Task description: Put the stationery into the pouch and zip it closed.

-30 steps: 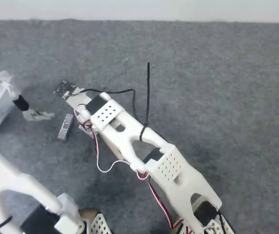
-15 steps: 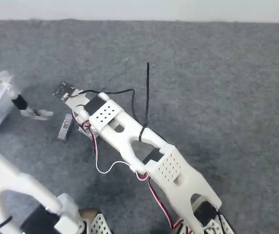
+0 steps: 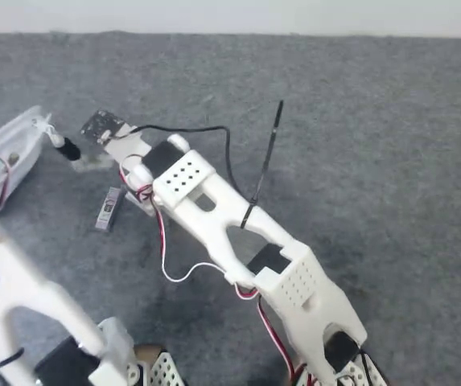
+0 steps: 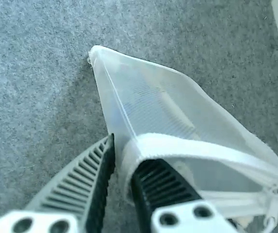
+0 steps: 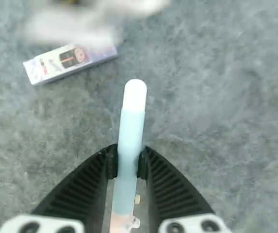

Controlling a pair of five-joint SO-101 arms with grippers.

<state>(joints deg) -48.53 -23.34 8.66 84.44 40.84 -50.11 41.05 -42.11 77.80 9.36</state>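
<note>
Our left gripper (image 4: 124,156) pinches the rim of the pouch (image 4: 177,116) tight; our right gripper (image 5: 127,162), just beside the pouch, clamps a pale blue pen (image 5: 130,121); a small eraser (image 5: 69,59) lies near the pouch

Translucent pouch (image 4: 177,116) in left tool (image 4: 124,153); pale-blue stick (image 5: 130,126) in right tool (image 5: 128,150); boxed eraser (image 5: 70,62) flat nearby

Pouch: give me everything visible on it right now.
The pouch is translucent white and soft, finely ribbed like mesh or plastic, with a thick white zipper band along its mouth. A pale object shows faintly inside. It sits tilted over the grey carpet. The left pincer is shut on its wall by the band.
</note>
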